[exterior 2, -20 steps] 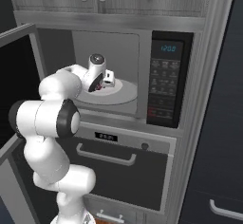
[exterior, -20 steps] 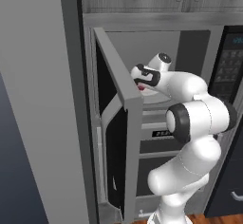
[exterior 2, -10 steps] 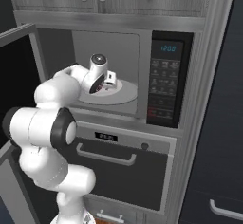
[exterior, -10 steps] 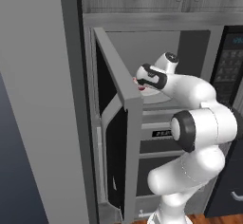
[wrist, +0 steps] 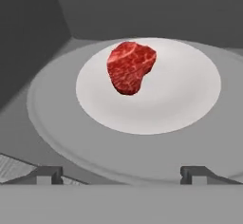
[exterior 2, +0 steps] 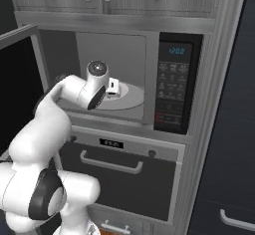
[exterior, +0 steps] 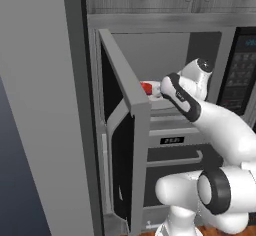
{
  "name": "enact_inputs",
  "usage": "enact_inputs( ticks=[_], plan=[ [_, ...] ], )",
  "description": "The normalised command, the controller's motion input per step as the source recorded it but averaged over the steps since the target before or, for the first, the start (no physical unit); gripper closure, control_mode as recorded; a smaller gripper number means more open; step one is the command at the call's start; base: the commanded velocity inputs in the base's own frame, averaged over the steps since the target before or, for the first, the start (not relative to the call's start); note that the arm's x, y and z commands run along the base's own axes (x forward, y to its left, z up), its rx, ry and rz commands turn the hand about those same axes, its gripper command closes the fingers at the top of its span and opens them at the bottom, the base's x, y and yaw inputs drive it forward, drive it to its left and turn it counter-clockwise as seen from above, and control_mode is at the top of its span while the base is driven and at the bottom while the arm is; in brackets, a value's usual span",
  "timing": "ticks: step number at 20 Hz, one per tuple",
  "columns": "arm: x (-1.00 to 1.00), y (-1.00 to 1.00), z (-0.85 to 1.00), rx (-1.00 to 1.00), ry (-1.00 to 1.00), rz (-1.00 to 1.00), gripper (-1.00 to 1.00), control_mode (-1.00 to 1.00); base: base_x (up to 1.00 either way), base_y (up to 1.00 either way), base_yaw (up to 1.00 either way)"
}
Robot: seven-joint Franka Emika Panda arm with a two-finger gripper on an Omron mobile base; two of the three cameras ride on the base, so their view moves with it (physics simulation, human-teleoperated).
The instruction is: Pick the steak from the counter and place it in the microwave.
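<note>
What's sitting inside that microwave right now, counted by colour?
Red: 1, the steak
White: 1, the plate under it
Grey: 1, the turntable beneath the plate
Total: 3

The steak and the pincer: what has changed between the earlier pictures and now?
The pincer has drawn back from inside the microwave toward its open front, and the arm has folded closer to the base. The steak now lies free on the white plate, with the fingertips spread apart and short of it. The microwave door stayed open, and the base did not move.
</note>
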Motion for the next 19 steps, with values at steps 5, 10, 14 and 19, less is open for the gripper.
enact_inputs(
  ticks=[5,10,14,19],
  plan=[
    [-1.00,0.00,0.46,0.00,-0.08,0.00,-1.00,-1.00,0.00,0.00,0.00],
    [-1.00,0.00,0.34,0.00,-0.07,-0.01,-1.00,-1.00,0.00,0.00,0.00],
    [-1.00,0.00,0.03,0.00,-0.02,-0.09,-1.00,-1.00,0.00,0.00,0.00],
    [-1.00,0.00,0.00,0.00,0.00,-0.13,-1.00,-1.00,0.00,0.00,0.00]
  ],
)
